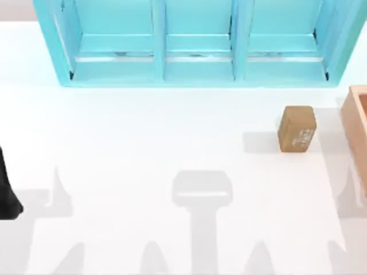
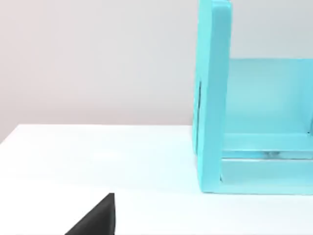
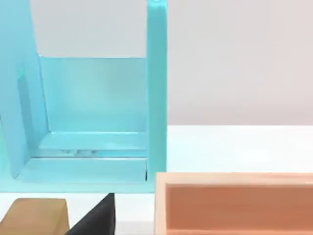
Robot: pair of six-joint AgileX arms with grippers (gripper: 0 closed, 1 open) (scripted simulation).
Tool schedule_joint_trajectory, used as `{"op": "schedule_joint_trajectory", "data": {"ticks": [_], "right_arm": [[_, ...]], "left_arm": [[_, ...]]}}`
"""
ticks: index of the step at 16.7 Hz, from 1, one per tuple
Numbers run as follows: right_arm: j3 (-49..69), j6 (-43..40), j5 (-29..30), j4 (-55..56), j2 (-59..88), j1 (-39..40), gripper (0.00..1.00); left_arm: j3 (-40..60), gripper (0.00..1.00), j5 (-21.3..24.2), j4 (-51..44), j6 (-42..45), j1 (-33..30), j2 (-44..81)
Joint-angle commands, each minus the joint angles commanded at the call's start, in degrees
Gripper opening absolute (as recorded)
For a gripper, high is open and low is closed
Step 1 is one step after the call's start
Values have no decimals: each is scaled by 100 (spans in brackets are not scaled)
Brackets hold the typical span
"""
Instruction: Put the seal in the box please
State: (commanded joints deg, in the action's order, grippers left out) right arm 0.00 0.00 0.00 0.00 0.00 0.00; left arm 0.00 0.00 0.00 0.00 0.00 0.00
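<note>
Pincer states: cannot tell; small tan-brown stamp-like seal [image 1: 297,129] beside light wooden open box [image 1: 356,123] looks light, rigid; grip its flat sides

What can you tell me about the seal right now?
The seal is a small tan-brown block with rounded edges and faint whitish marks on one face. It lies on the white table toward the right side, in front of the turquoise shelf, just left of the box and apart from it. Nothing grips it.
</note>
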Motion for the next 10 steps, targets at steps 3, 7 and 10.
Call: {"op": "schedule_joint_trajectory", "data": {"ticks": [3, 7, 10], "right_arm": [[55, 9, -1, -50, 50, -6, 100], [855, 147, 4, -730, 798, -104, 100], [2093, 341, 23, -1657, 1982, -221, 100]], "left_arm": [[0, 100, 0, 0, 0, 0, 0], [0, 100, 0, 0, 0, 0, 0], [0, 100, 0, 0, 0, 0, 0]]}}
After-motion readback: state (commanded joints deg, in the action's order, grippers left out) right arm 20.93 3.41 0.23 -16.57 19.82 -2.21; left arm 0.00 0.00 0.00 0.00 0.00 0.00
